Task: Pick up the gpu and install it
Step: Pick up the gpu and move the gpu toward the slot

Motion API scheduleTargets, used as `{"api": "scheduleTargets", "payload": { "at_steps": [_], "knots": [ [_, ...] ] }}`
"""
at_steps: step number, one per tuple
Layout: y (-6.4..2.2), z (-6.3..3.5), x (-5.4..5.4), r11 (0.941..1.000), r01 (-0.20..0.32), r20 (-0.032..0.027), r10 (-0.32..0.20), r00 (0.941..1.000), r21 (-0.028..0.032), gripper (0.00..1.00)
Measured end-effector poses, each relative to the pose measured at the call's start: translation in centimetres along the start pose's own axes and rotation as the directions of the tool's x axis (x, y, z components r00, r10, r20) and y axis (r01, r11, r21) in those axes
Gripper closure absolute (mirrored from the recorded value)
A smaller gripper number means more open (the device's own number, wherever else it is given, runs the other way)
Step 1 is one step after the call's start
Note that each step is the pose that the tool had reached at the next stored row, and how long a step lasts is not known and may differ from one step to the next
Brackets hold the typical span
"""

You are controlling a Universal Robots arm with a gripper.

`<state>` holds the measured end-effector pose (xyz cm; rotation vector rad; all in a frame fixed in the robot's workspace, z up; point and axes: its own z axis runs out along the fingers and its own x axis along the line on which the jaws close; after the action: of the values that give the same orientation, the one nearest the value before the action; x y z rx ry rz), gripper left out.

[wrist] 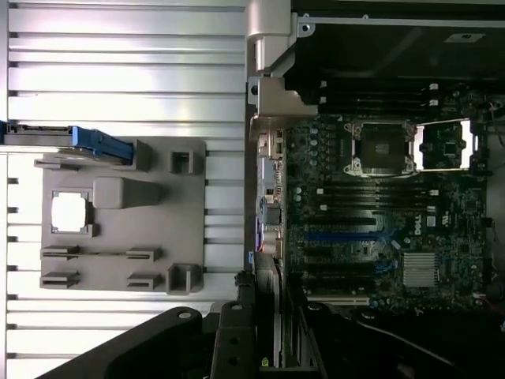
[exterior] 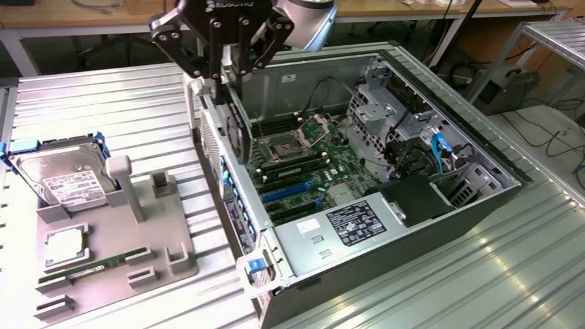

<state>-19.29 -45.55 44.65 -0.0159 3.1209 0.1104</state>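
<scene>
Gpu (exterior: 240, 125) hangs upright, grasped at its top edge by the claw (exterior: 229, 74); it stands just inside the rear wall of the open computer case (exterior: 302, 72), beside the motherboard (exterior: 297, 161).

Strong glare whitens the ribbed desk (exterior: 92, 89) beside the jaws; the computer case (exterior: 292, 86) interior below them lies shadowed.

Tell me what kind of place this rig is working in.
Most likely a robotics lab or workshop set up for PC assembly: an open computer case on a ribbed metal table, a grey fixture holding a hard drive and memory stick, and wooden desks behind.
</scene>
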Motion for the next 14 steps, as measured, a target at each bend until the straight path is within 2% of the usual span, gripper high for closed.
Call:
{"api": "scheduleTargets", "payload": {
  "at_steps": [6, 14],
  "knots": [
    [-0.04, 0.28, -2.7, 1.0, 0.002, -0.0015, -0.002, 1.0, -0.0003, 0.74],
    [0.24, 1.95, -6.6, 0.9999, 0.002, -0.0021, -0.002, 1.0, 0.0121, 0.74]
  ]
}}
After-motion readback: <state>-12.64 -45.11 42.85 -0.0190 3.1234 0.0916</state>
